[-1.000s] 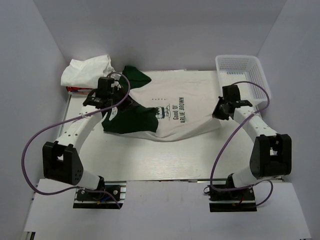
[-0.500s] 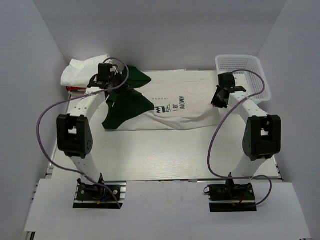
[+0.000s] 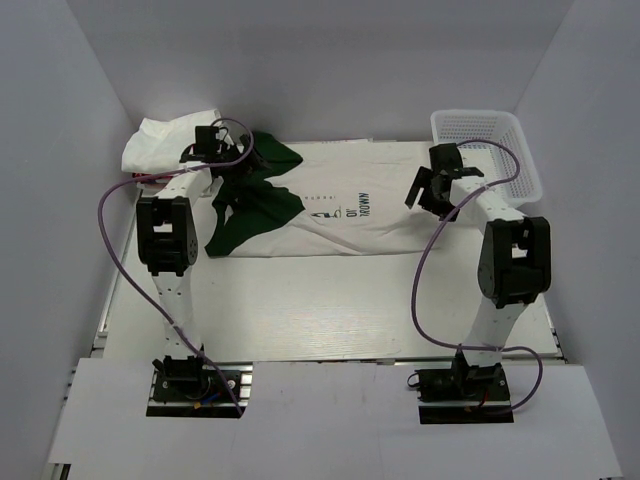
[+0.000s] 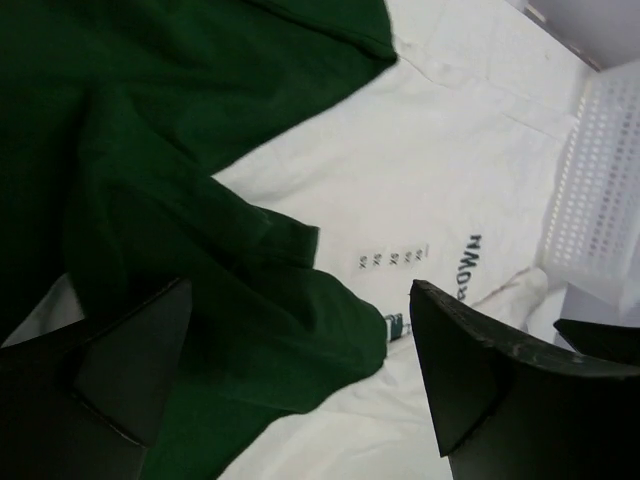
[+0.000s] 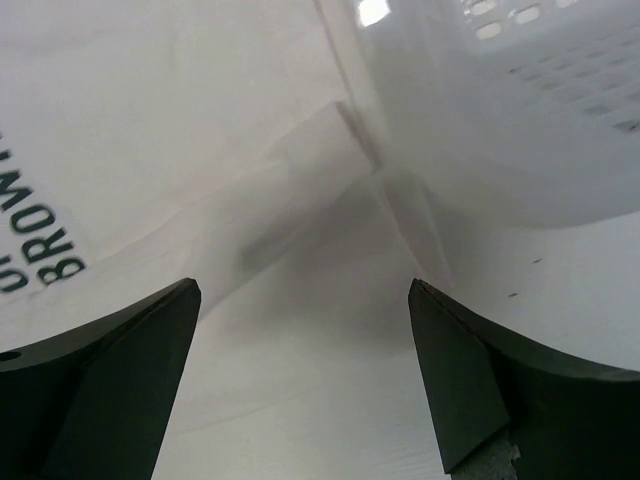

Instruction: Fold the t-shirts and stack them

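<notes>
The large off-white t-shirt (image 3: 385, 215) with dark green sleeves (image 3: 250, 215) and dark lettering lies flat across the far half of the table, doubled over along its length. My left gripper (image 3: 243, 165) hovers open over the green cloth (image 4: 200, 180) at the shirt's left end, its jaws wide and empty (image 4: 300, 370). At the shirt's right end, beside the basket, my right gripper (image 3: 425, 195) stands open above the white hem (image 5: 200, 150), holding nothing (image 5: 300, 370). A folded white t-shirt (image 3: 165, 140) rests on a red one (image 3: 143, 178) at the back left.
A white plastic mesh basket (image 3: 490, 140) stands at the back right corner, close to the right gripper, and its wall (image 5: 520, 100) fills the right wrist view's upper right. Purple cables loop from both arms. Grey walls enclose the table on three sides.
Both arms carried the shirt's near edge toward the far side, doubling it over. Both grippers then opened and let go of the cloth.
</notes>
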Motion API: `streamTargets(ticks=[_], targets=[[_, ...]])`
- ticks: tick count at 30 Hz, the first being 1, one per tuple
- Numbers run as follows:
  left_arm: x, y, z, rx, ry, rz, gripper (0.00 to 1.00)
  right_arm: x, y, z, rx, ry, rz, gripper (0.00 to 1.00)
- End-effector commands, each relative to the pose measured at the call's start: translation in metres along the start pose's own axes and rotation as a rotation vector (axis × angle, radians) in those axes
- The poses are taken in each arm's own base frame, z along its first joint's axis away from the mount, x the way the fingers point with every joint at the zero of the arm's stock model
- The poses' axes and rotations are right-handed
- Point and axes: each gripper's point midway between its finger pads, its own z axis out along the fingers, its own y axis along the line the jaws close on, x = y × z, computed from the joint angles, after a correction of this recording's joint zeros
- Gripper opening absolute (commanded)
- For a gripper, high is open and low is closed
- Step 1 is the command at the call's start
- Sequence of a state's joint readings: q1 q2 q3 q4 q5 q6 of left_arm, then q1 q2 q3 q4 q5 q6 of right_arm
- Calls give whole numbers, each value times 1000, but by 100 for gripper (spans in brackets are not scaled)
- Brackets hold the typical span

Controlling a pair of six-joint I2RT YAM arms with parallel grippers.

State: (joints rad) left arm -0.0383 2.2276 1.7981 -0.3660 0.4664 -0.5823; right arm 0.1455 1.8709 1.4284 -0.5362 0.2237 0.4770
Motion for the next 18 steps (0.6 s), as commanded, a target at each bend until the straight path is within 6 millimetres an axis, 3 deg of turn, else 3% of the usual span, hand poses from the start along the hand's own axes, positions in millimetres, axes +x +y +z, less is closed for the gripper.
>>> streamTargets(ticks=[1,9,13,14,16,17,18], targets=[[-16,-58,-36,161,-37,105,100,5,24,-30,-129,-26,-46,91],[-2,-59,-49,144,-19,154,100,44,46,-35,-247,22,-122,91],[16,-48,-69,64,-28,170,100,52,45,-15,-220,46,-145,91],[40,-27,-68,26,6,155,100,51,48,-12,-226,49,-144,91],[53,-21,-71,40,-18,156,100,53,49,-3,-228,62,-141,91],[80,-4,-71,16,22,105,100,58,53,5,-242,85,-139,91],[89,11,-70,-1,31,64,100,63,54,11,-238,103,-136,91]])
